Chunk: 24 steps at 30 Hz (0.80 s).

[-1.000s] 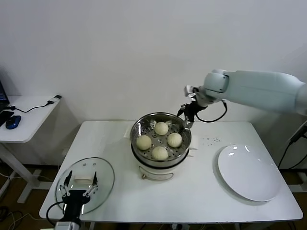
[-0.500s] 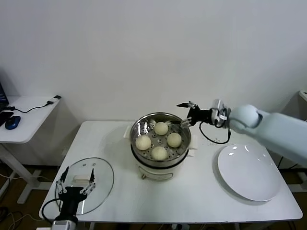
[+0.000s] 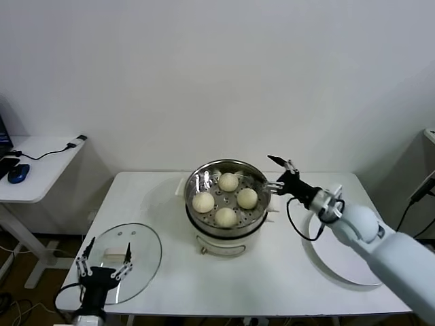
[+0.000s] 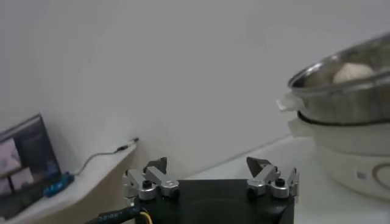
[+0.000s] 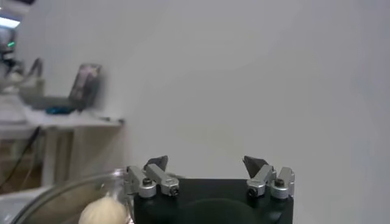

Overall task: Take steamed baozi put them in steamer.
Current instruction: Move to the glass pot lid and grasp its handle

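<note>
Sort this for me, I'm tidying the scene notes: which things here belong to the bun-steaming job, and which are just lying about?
Part of the job:
- four steamed baozi, all in the basket
- steamer
- right tool, open, empty, beside the steamer rim
- left tool, open, empty, over the glass lid

Just lying about:
- glass lid
- white plate
- side desk with mouse

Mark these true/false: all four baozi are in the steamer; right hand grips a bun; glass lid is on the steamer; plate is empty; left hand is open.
1. All four baozi are in the steamer: true.
2. Right hand grips a bun: false, it is open and empty beside the steamer's rim.
3. Glass lid is on the steamer: false, it lies on the table.
4. Plate is empty: true, as far as shows.
5. Left hand is open: true.
</note>
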### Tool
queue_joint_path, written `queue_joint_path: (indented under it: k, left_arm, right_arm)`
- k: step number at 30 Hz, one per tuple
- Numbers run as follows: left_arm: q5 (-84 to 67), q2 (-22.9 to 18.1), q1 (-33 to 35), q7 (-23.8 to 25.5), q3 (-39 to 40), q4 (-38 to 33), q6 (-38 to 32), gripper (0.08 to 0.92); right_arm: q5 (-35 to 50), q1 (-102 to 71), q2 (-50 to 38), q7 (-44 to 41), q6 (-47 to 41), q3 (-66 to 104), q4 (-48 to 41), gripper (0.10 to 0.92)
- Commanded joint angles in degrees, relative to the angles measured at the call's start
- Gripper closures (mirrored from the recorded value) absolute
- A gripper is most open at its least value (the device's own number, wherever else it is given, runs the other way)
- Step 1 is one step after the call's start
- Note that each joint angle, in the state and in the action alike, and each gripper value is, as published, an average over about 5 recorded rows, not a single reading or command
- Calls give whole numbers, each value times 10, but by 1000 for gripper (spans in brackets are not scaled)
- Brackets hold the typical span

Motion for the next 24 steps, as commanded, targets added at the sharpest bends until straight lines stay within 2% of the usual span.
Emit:
queue_joint_path:
  k: [1,10,16,20,24]
  left_arm:
    - [420,3,9,26,-60,-9,-19,177]
    - [659,2,-11,-42,-73,53,-24,177]
    - [706,2,-49,-82,-62,138,-47,177]
    - [731,5,-87,-117,-63,199,-91,177]
    - [727,12,-107,-133,-59,240,-100,177]
  right_arm:
    - [-77,-326,137,-3,9,374,33,203]
    - [-106,-357,198,-21,15,379,20,203]
    - [-120,-350,207,-19,13,370,13,203]
    - [-126,-351,210,-18,13,371,10,203]
    - [-134,-356,212,-17,13,375,8,203]
